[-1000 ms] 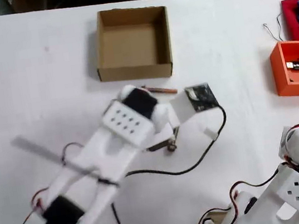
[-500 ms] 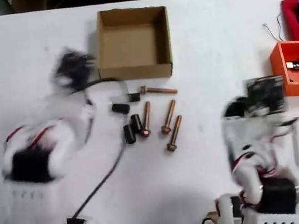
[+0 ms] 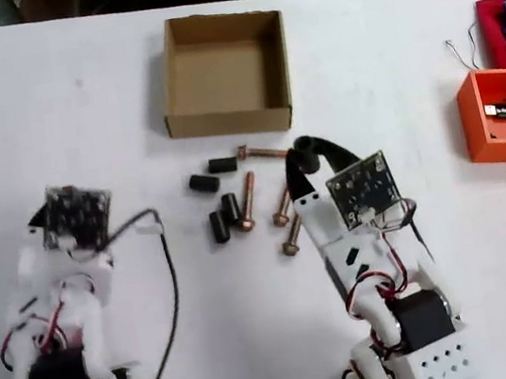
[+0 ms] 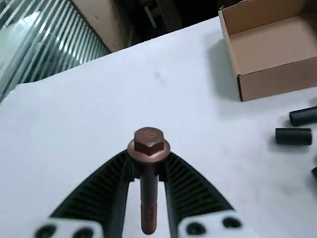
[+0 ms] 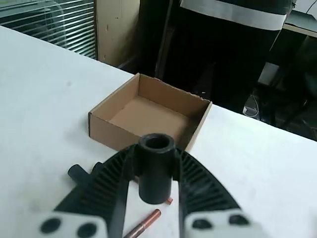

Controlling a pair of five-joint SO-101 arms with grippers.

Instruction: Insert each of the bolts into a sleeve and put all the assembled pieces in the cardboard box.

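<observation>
**Bolt and sleeve both in hand, not yet mated**

Status. My left tool [image 4: 147,167] is clamped on a bolt [image 4: 148,143], fingers on the shank just under the hex head. My right tool [image 5: 154,159] is clamped on a black sleeve [image 5: 156,176], gripped round its middle, with one open end showing in the right wrist view.

Change. One second ago a single arm lay stretched across the parts and hid most of them. Half a second ago both arms were mid-swing, one out by the left corner of the cardboard box [image 3: 231,119], the other off to the right. Now the left arm is drawn back to the left, well apart from the parts. The right arm stands just beside the loose bolts [image 3: 248,200], with its sleeve raised near the box's front wall.

Bench [image 3: 405,62]. Four loose bolts and four loose sleeves [image 3: 202,183] lie in front of the box, placed as they were half a second ago. The box is empty.

Reading. I judge the pick-up of the first pair done and the insertion not begun, since the held bolt and held sleeve are well apart. The next move calls for bringing the two tools together with shank and bore on one line. Any tilt between them would likely butt the shank tip against the sleeve's rim. No assembled piece exists yet, so most of the task remains.
</observation>
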